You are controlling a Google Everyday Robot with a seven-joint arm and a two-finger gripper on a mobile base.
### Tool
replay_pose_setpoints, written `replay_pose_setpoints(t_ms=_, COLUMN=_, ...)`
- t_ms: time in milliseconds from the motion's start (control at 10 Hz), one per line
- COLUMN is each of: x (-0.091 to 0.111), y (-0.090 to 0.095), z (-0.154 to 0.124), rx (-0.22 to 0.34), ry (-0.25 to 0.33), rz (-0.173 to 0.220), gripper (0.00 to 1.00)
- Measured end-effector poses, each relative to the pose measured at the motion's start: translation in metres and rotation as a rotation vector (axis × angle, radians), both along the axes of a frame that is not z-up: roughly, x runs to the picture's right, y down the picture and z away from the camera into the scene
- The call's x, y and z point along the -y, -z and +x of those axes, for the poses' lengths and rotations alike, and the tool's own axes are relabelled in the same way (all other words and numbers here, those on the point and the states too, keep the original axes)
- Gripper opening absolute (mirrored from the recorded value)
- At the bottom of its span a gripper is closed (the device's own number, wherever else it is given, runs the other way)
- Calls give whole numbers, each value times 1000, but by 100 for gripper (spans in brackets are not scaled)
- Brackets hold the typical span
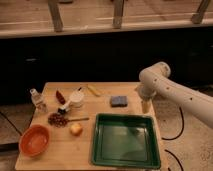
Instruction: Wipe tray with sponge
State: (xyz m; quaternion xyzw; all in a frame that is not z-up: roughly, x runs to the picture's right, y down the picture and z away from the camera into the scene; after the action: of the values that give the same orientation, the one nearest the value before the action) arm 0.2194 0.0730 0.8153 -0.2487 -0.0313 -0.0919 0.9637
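Counted on the one wooden table [65,155]: one green tray [125,141], one blue-grey sponge [118,101], one orange bowl [35,140], one white cup [77,98], one small clear bottle [36,99], one round yellowish fruit [76,129], one heap of dark red pieces [57,119], one long yellow item [93,90]. One arm [175,95] with one gripper [145,106], which hangs with its jaws apart at the table's right edge, just right of the sponge.

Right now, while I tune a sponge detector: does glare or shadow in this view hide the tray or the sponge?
Camera view: warm, dim light; the tray carries a pale sheen on its floor, rim readable; the sponge is evenly lit, no glare; the pincer hangs to its right, at the edge of the table.
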Motion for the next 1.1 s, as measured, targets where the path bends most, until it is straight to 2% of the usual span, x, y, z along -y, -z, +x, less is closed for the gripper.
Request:
replay_pose_setpoints(t_ms=500, x=1, y=-32, z=-10, rx=36, ry=15, rz=-14, gripper=80)
replay_pose_setpoints(t_ms=1100, x=-4, y=-60, z=-27, rx=90, ry=19, rz=-42, gripper=80)
